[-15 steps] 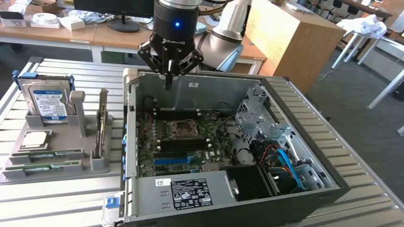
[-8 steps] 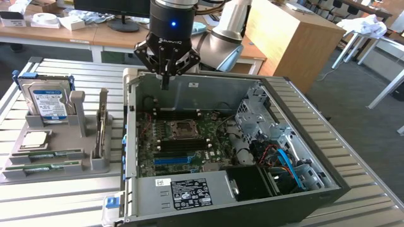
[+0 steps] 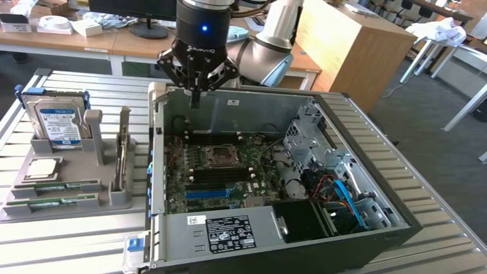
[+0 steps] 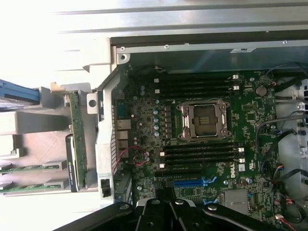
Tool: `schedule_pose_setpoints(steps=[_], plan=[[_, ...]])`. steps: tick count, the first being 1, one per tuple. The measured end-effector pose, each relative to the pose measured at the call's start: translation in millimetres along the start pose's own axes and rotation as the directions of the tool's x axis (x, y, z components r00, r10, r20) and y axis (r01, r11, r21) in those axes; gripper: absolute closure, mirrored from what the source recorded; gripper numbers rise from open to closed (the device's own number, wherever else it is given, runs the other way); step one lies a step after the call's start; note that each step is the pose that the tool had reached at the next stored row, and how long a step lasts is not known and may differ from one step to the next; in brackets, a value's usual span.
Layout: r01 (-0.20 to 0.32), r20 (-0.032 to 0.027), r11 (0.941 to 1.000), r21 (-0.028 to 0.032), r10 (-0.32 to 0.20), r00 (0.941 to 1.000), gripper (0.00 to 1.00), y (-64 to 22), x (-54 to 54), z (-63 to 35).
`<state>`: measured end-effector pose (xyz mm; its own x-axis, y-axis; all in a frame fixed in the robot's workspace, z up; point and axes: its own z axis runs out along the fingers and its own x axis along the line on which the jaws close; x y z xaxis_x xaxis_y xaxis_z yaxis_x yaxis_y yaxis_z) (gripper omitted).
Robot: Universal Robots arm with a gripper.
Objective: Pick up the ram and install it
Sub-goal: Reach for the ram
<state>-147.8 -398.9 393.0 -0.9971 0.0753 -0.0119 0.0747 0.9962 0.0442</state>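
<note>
My gripper (image 3: 195, 101) hangs shut and empty over the far edge of the open computer case (image 3: 365, 171); its dark fingertips (image 4: 166, 197) point down at the motherboard (image 4: 144, 125). Two near-identical long green ram sticks (image 3: 57, 185) (image 3: 52, 201) lie flat in the grey holder (image 3: 68, 211) on the exterior view's left, well away from the gripper; which one is the task's ram I cannot tell. Parts of both sticks (image 4: 19, 167) (image 4: 19, 187) also show in the wrist view. Black memory slots (image 4: 199, 151) (image 3: 220, 171) run beside the bare processor socket (image 4: 204, 118).
The holder also carries an upright hard drive (image 3: 57, 123), a square silver processor chip (image 3: 42, 167) and a green card standing on edge (image 3: 122, 151). Inside the case are a power supply (image 3: 228, 231) and cables (image 3: 343, 194). All of this rests on a slatted metal table (image 3: 68, 245).
</note>
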Motion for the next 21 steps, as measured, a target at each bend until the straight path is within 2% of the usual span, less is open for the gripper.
schedule_pose_setpoints(steps=[8,18,21], plan=[[0.000,-0.0069,1.0000,0.0005,0.000,1.0000,0.90,-0.6,7.4,0.2],[-0.001,-0.0187,1.0000,0.0015,0.001,0.9998,0.90,-1.5,19.6,0.9],[-0.001,-0.0199,1.0000,0.0015,0.001,0.9998,0.90,-1.8,23.3,1.0]])
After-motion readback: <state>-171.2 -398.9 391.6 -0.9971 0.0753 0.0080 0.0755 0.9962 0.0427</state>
